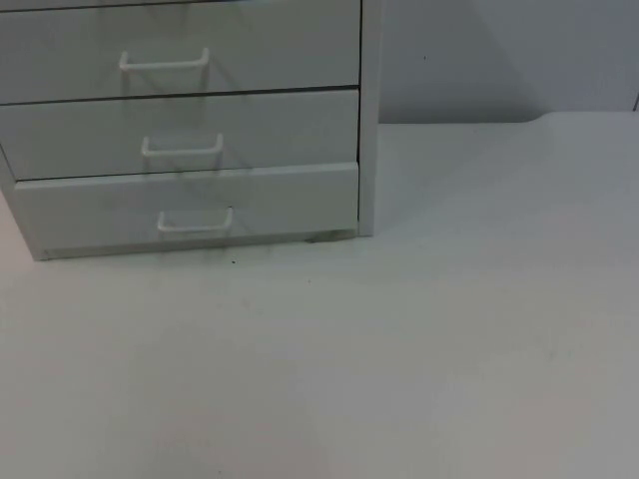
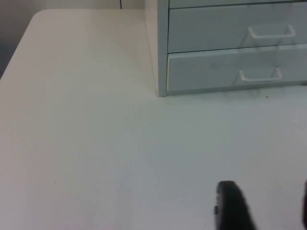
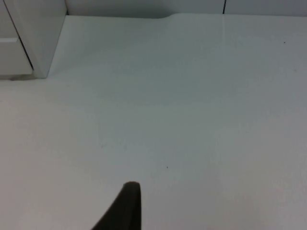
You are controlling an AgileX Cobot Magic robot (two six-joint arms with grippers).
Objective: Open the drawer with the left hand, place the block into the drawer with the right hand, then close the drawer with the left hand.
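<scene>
A white cabinet (image 1: 368, 120) with three stacked drawers stands at the table's back left. Each drawer has a white bar handle: upper (image 1: 165, 62), middle (image 1: 182, 148), lowest (image 1: 195, 221). All three fronts look pushed in. The left wrist view has the cabinet (image 2: 162, 48) ahead, with the lowest handle (image 2: 260, 75) well away from my left gripper (image 2: 268, 211), which is open above bare table with nothing between its fingers. My right gripper (image 3: 125, 211) hovers over bare table, and the cabinet's corner (image 3: 41, 38) lies far off to its side.
The white table top (image 1: 449, 329) stretches in front of and to the right of the cabinet. The grey partition wall (image 1: 479, 60) closes off the back. The table's left edge (image 2: 19, 43) runs beside the cabinet in the left wrist view.
</scene>
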